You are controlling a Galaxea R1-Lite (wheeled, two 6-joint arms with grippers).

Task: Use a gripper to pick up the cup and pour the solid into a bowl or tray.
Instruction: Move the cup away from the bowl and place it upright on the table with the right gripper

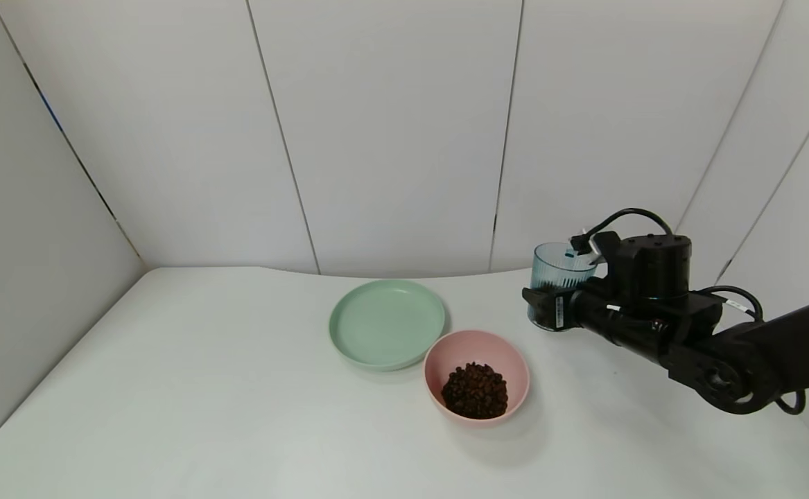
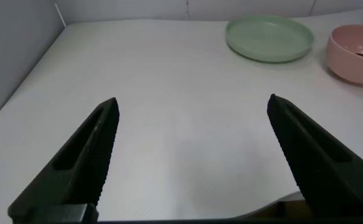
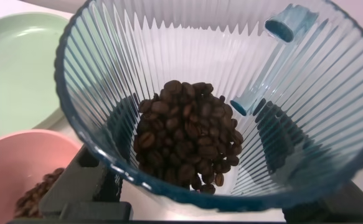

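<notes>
Right claw (image 1: 550, 310): pinched on the small ribbed translucent blue-grey plastic cup (image 1: 558, 275), gripping low on its wall; it sits over the right side of the tabletop.
Cup: upright, to the right of the pink bowl and apart from it; whether its base touches the white tabletop (image 1: 203, 388) cannot be told.
Cup contents: in the right wrist view the cup (image 3: 231, 93) holds a heap of dark brown bean-like pieces (image 3: 187, 137) at its bottom.
Round pale pink plastic bowl (image 1: 508, 360): on the tabletop near the middle, with a heap of the same brown pieces (image 1: 475, 390) inside.
Flat pale green round plate (image 1: 387, 322): just behind and left of the pink bowl, rims nearly touching.
Left claw (image 2: 193, 162): spread wide, holding nothing, above bare tabletop on the left side.
</notes>
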